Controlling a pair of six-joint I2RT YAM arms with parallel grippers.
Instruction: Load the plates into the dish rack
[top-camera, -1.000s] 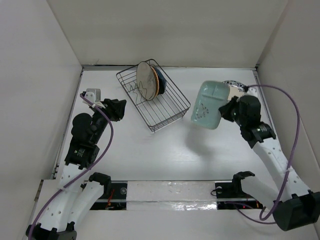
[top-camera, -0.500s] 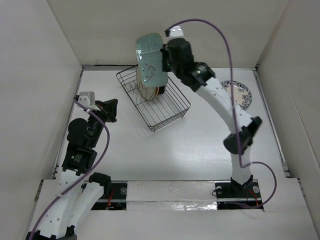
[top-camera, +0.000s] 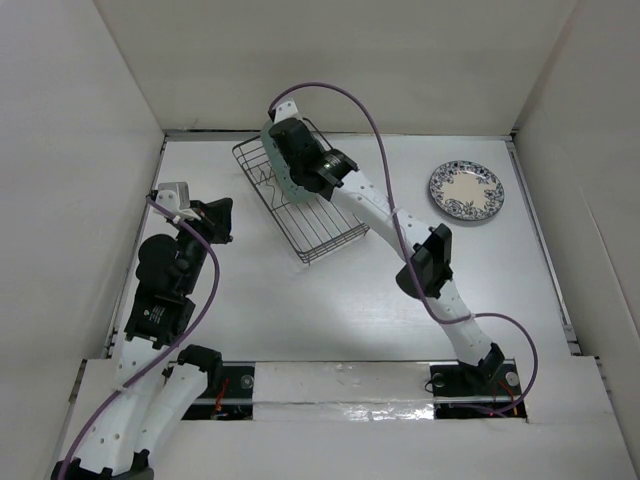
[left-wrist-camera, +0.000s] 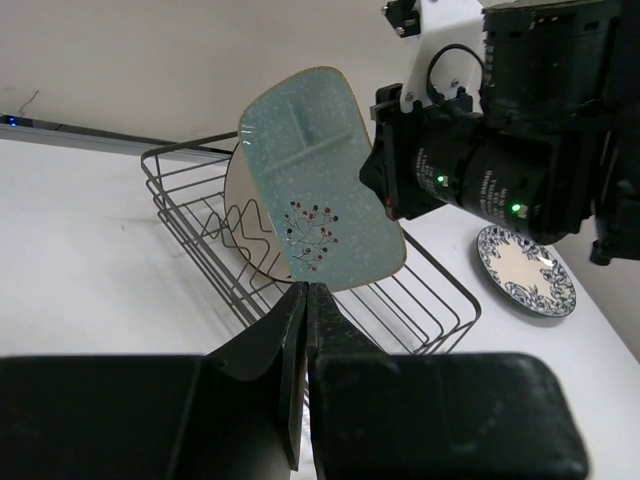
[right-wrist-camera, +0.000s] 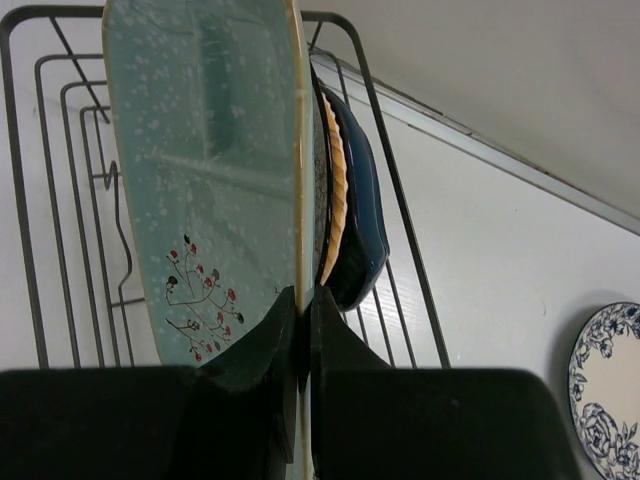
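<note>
Fingers (left-wrist-camera: 265, 345) of the left gripper (left-wrist-camera: 305, 292) are pressed together, and nothing is between them. This gripper hangs over the left part of the white table (top-camera: 300, 320), well apart from the dish rack (top-camera: 325, 222), and it points toward the rack.

Farther in, the right arm (top-camera: 425, 265) reaches across the table from the near right side to the far left. The fingers (right-wrist-camera: 255, 345) of the right gripper (right-wrist-camera: 302, 297) are clamped on the thin edge of the pale green plate (right-wrist-camera: 200, 150). The plate is held on edge, a little tilted, and its face with the small red-flowered branch turns toward the left arm. It is at the far left end of the dish rack, above the wavy divider prongs. I cannot tell if its lower edge already rests on the wires.

Just behind the green plate, three other plates stand upright in the same rack, close to each other. First comes the beige plate (left-wrist-camera: 250, 225), of which only a part shows past the green one. After it is the orange-tan plate (right-wrist-camera: 335, 170), and then the dark blue plate (right-wrist-camera: 362, 210), which is nearest to the end of the rack. The near part of the rack holds no plate.

At the far right of the table, well apart from the rack, the white plate with the blue floral rim (top-camera: 466, 191) lies flat, face up.
</note>
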